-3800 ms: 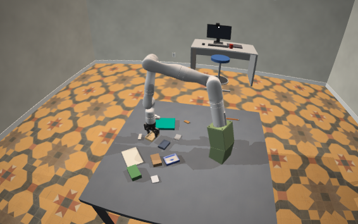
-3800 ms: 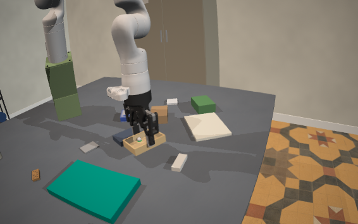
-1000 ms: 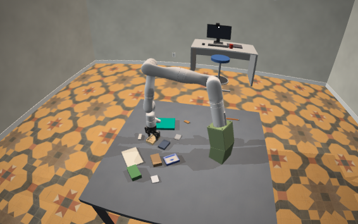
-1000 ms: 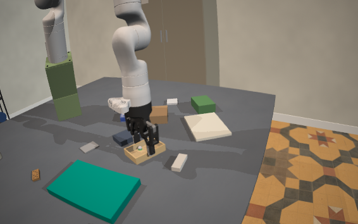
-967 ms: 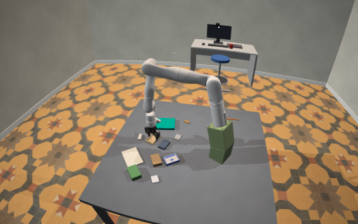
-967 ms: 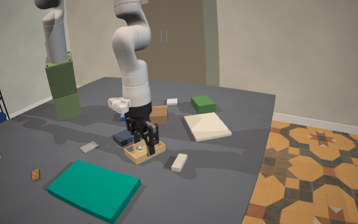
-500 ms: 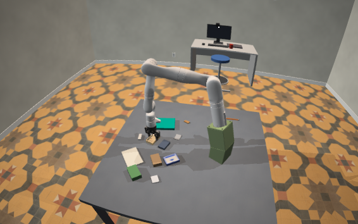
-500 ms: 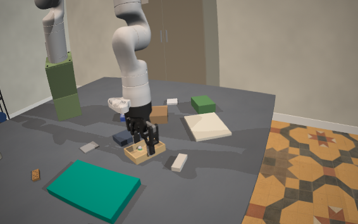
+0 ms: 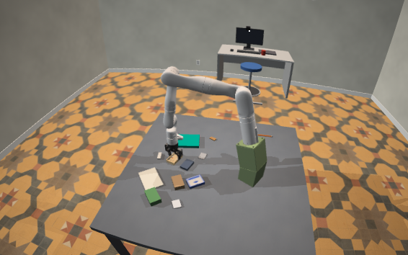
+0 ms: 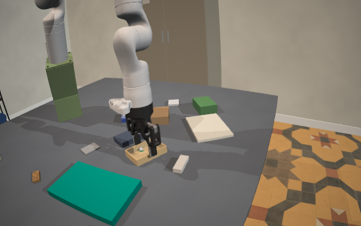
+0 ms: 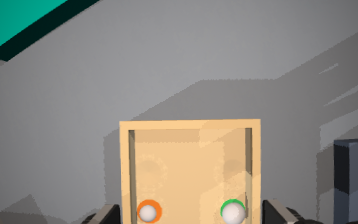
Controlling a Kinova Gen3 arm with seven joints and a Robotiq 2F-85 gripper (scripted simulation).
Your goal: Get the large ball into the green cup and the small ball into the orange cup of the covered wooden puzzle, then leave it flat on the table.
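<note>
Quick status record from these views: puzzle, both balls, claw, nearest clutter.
puzzle: wooden puzzle on the grey table, looks flat
green cup: green cup holds a white ball
orange cup: orange cup holds a white ball
ball sizes: the one in green looks slightly larger
claw: claw open, fingers either side of the puzzle, holding nothing
nearest clutter: dark blue block, white block
</note>
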